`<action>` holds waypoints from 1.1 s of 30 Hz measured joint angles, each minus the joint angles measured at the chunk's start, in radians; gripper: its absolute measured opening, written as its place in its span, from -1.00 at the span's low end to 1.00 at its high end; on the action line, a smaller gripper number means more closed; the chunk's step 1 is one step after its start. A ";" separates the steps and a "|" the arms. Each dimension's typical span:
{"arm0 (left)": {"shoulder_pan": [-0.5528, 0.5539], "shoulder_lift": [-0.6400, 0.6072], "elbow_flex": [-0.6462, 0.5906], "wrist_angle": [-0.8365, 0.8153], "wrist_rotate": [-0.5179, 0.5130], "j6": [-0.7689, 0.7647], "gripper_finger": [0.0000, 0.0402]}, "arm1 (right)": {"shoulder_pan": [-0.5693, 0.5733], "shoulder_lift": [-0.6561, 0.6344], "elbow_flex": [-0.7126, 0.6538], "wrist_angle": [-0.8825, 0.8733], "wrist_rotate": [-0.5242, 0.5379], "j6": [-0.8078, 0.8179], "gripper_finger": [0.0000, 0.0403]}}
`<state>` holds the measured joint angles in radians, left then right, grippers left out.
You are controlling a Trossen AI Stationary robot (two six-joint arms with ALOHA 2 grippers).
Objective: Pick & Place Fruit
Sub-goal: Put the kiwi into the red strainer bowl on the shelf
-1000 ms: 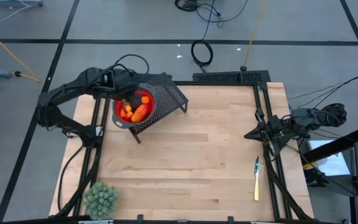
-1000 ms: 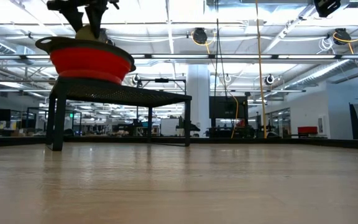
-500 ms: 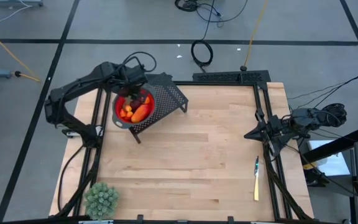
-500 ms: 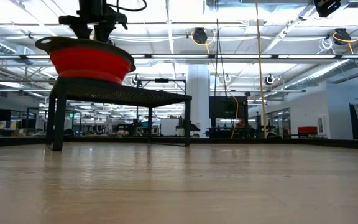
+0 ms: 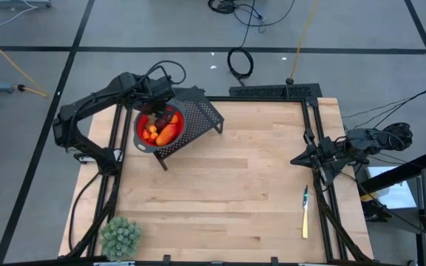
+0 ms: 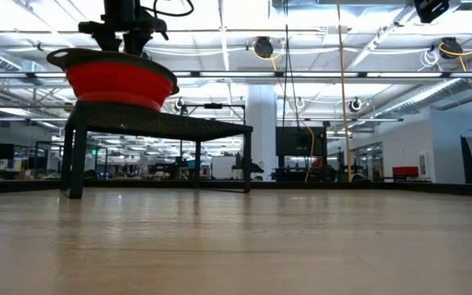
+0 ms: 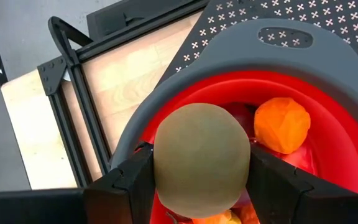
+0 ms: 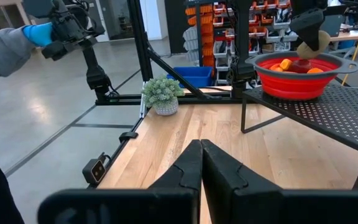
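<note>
While the left gripper (image 7: 199, 186) hangs over the red bowl (image 5: 174, 133) on the black mesh stand (image 5: 202, 114), clamped on a brownish-green oval fruit (image 7: 201, 155), a tilted release could bounce it off the piled fruit — over the rim. Right gripper (image 8: 199, 163) — closed, parked at the table's right edge. No legible writing.

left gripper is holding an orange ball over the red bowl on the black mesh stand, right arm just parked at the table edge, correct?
Not quite: the left gripper holds a brownish-green oval, not an orange ball, as the left wrist view shows. The rest stands: it is over the red bowl on the black mesh stand, and the right gripper waits at the table's right edge.
</note>
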<state>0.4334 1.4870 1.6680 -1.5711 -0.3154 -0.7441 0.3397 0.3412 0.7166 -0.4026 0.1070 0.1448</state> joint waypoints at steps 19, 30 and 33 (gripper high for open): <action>0.096 0.000 0.000 0.000 0.107 0.069 0.03 | 0.000 0.000 0.000 -0.037 -0.001 0.025 -1.00; 0.139 0.000 0.000 0.000 0.137 0.139 0.03 | 0.000 0.000 0.000 -0.038 -0.003 0.026 -1.00; 0.140 0.000 0.000 0.000 0.142 0.174 0.03 | 0.000 0.000 0.000 -0.038 -0.003 0.026 -1.00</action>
<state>0.5737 1.4868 1.6680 -1.5711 -0.1736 -0.5697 0.3401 0.3414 0.7166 -0.4404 0.1036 0.1707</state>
